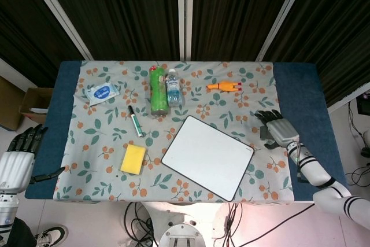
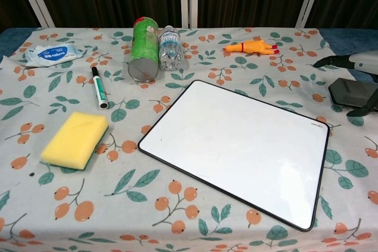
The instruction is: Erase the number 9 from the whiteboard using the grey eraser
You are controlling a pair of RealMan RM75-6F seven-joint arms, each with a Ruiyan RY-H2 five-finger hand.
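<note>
We see the whiteboard (image 1: 207, 157) lying flat at the lower centre of the head view, turned at an angle on the floral tablecloth (image 1: 115, 137); its white face shows no writing in either view. At the right edge of the chest view the grey eraser (image 2: 353, 92) sits beside the board's right corner, apart from it, and the right hand (image 1: 277, 128) is around it: dark fingers (image 2: 333, 61) reach over it from above and another shows at its lower edge. The hand is open and no longer grips the eraser, which rests on the cloth.

The left hand (image 1: 20, 154) hangs off the table at the lower left of the head view, its dark fingers slightly apart and holding nothing.

In the left half of the frame we find a yellow sponge (image 1: 133, 159), a black-capped marker (image 1: 136, 121) above it, and a blue-labelled wipes packet (image 1: 102, 92) toward the upper left. Near the top centre a green can (image 1: 158, 90) lies on its side touching a water bottle (image 1: 174, 87), and an orange rubber chicken (image 1: 223, 86) lies to their right.
</note>
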